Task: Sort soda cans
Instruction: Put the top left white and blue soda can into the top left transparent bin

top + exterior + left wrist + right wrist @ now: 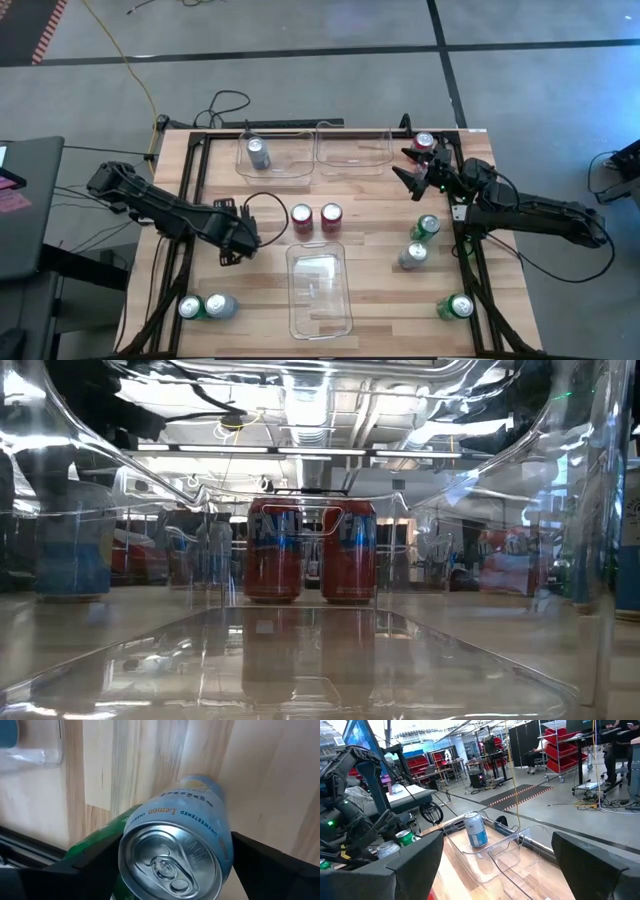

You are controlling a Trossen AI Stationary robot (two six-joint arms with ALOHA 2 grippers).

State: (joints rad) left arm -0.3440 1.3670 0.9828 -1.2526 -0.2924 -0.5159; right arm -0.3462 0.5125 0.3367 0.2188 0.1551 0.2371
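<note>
between the parted fingers of the left gripper point(172, 870), a silver-grey can point(177, 850) stands upright.

Wooden table point(370, 215): soda cans point(316, 216), seemingly three clear bins point(318, 290).

Around my wooden table point(370, 290) lies a grey concrete floor point(300, 80) crossed by dark lines. A yellow cable point(125, 60) trails over it. Beyond, I see red bins point(565, 742) on racks and hazard-striped tape point(525, 795).
</note>
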